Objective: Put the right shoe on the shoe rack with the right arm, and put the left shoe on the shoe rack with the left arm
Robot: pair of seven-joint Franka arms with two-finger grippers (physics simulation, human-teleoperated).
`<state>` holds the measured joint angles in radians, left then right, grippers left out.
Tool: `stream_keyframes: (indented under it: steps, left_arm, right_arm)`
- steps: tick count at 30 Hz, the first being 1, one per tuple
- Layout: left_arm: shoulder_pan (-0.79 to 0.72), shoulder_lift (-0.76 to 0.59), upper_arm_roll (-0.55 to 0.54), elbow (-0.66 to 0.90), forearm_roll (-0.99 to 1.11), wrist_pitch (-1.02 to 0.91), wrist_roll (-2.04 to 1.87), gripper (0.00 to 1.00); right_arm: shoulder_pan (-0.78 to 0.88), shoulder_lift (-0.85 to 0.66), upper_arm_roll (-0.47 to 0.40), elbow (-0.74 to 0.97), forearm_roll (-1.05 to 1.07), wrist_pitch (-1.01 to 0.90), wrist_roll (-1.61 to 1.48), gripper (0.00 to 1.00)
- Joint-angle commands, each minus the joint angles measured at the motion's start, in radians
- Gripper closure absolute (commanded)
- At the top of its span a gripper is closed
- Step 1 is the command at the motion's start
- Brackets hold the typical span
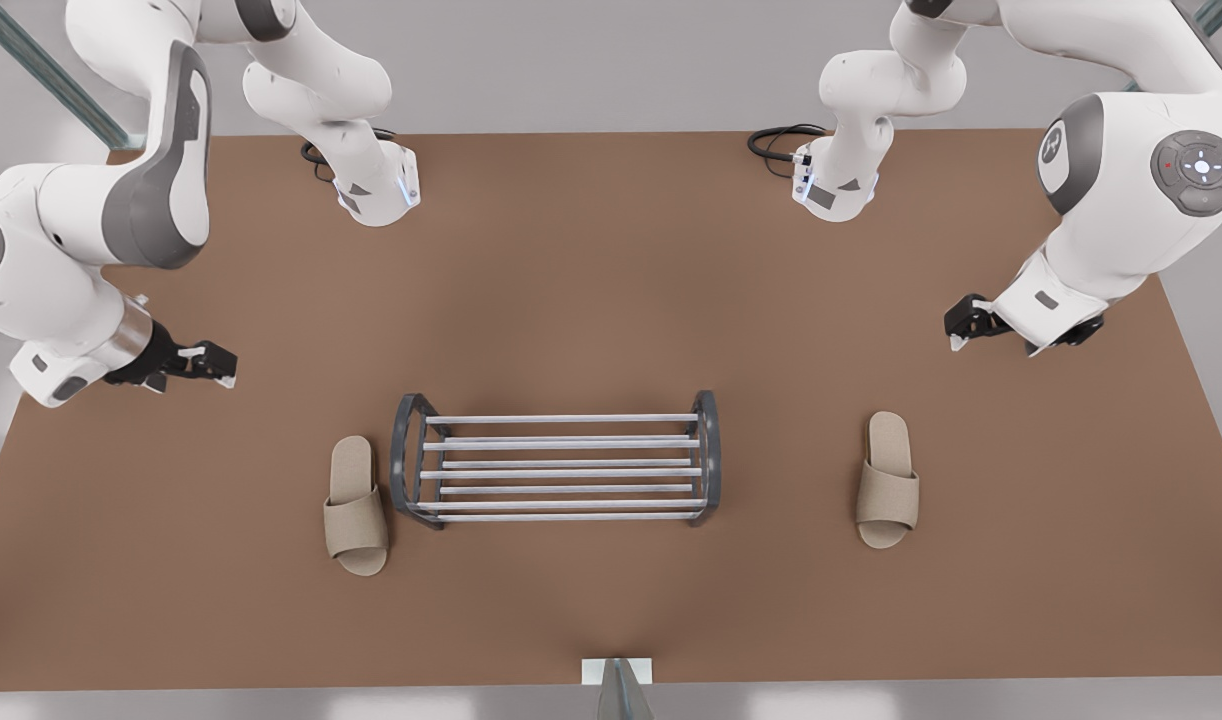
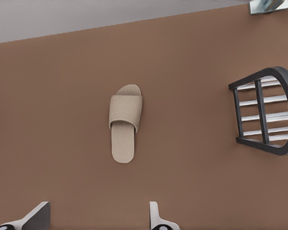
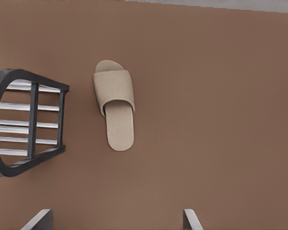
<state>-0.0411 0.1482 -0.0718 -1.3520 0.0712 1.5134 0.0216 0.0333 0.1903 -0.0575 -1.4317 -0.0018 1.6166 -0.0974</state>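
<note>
On the brown tabletop point(image 1: 611, 280), beige fabric right shoe point(image 1: 356, 505) and left shoe point(image 1: 886, 480) flank the silver-barred, dark-framed shoe rack point(image 1: 561, 472). Right gripper point(image 1: 216, 365) and left gripper point(image 1: 961, 330) hover well apart from them, jaws spread and empty. This is probably the approach; next, each should descend and grasp.

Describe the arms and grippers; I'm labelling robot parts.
The left arm and right arm are glossy white rounded shells with dark grey joint panels. The left gripper and right gripper are black with pale fingertips. Black cables coil at the bases; a grey button disc marks the left arm.
</note>
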Motion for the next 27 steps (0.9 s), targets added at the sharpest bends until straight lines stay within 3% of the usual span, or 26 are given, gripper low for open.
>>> stream_keyframes:
  steps: [1,4,5,7,8,9,11,14,16,17,20,23,26,27]
  left_arm:
    - [0.0,-0.001,0.0,0.001,0.001,0.007,0.009,0.0]
    - [0.001,-0.001,0.001,-0.01,-0.007,0.014,0.008,0.0]
    - [0.0,0.002,0.004,-0.025,0.002,0.024,0.052,0.0]
    - [-0.003,-0.053,0.018,-0.215,0.059,0.221,0.182,0.0]
    - [-0.003,-0.122,0.018,-0.383,0.111,0.384,0.241,0.0]
    - [-0.003,-0.17,0.018,-0.507,0.114,0.516,0.36,0.0]
    - [-0.003,-0.226,0.018,-0.691,0.288,0.74,0.412,0.0]
    - [-0.003,-0.259,0.021,-0.886,0.462,1.022,0.394,0.0]
    - [-0.003,-0.257,0.053,-0.957,0.656,1.136,0.154,0.0]
    - [-0.003,-0.256,0.064,-1.012,0.795,1.212,-0.052,0.0]
    - [-0.002,-0.227,0.067,-1.056,1.148,1.289,-0.619,0.0]
    - [0.0,-0.154,0.07,-1.058,1.625,1.377,-1.394,0.0]
    - [0.001,-0.127,0.07,-1.058,1.88,1.418,-1.812,0.0]
    - [0.001,-0.122,0.07,-1.056,1.927,1.429,-1.899,0.0]
  right_arm:
    - [-0.003,-0.005,-0.001,-0.01,-0.004,0.109,-0.036,0.0]
    - [0.005,-0.015,-0.024,-0.061,0.0,0.114,-0.031,0.0]
    - [0.091,-0.009,-0.105,-0.052,-0.001,0.121,-0.03,0.0]
    - [0.085,-0.003,-0.12,-0.042,0.092,0.166,0.12,0.0]
    - [0.059,-0.02,-0.125,-0.047,0.203,0.178,0.171,0.0]
    - [0.048,-0.008,-0.186,-0.05,0.276,0.213,0.208,0.0]
    - [0.069,-0.063,-0.271,-0.212,0.525,0.388,0.364,0.0]
    - [0.138,-0.126,-0.309,-0.387,0.6,0.555,0.355,0.0]
    - [0.126,-0.108,-0.338,-0.438,0.905,0.594,0.15,0.0]
    - [0.137,-0.106,-0.334,-0.533,1.046,0.735,0.045,0.0]
    - [0.192,-0.095,-0.332,-0.653,1.088,0.944,-0.156,0.0]
    - [0.146,-0.045,-0.334,-0.737,1.451,0.945,-0.63,0.0]
    - [0.119,0.011,-0.332,-0.765,1.522,0.942,-0.82,0.0]
    - [0.112,0.058,-0.332,-0.766,1.697,0.933,-0.998,0.0]
